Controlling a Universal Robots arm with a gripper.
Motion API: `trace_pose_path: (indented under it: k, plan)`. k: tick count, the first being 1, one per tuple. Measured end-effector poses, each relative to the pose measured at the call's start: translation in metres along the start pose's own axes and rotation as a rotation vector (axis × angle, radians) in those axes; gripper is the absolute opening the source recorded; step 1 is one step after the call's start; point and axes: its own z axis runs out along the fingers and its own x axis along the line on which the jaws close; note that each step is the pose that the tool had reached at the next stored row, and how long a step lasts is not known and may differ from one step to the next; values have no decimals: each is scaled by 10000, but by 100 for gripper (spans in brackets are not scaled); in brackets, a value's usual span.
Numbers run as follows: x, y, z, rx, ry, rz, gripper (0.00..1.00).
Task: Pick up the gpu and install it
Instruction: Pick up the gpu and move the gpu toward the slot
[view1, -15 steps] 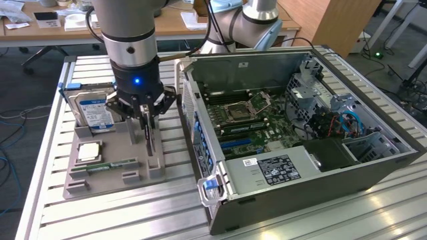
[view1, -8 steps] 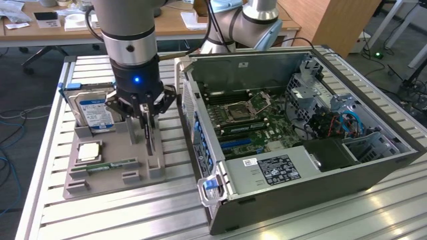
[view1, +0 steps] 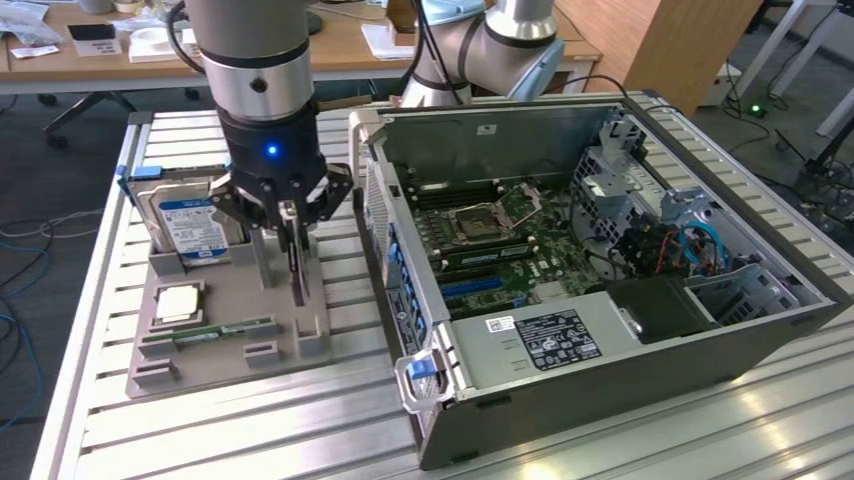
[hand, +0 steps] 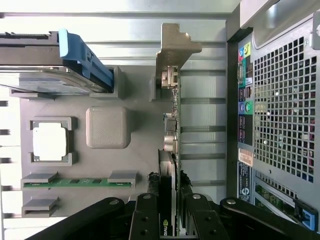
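Observation:
The gpu (view1: 300, 278) hangs on edge in my gripper above the grey holder tray (view1: 227, 295), at the exterior view's left of the open computer case (view1: 747, 330). In the wrist view the gpu (hand: 170, 125) appears as a thin green edge with a silver bracket at its far end. My gripper (view1: 291, 235) comes straight down over the card. Its black fingers (hand: 146, 217) press against both faces of the card, so the gripper (hand: 170, 222) is shut on it.
The tray holds a blue-labelled hard drive (view1: 187, 225), a square processor (view1: 178, 302) and a narrow green memory stick (view1: 220, 332). The case lies open with its motherboard (view1: 494, 240) exposed. A second arm's base (view1: 487, 40) stands behind the case.

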Motion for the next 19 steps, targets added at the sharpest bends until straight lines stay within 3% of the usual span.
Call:
trace_pose_path:
  k: [11,19]
  plan:
    - [-6,8,-245,0,0,0,26]
    - [-12,17,-500,-1,0,0,26]
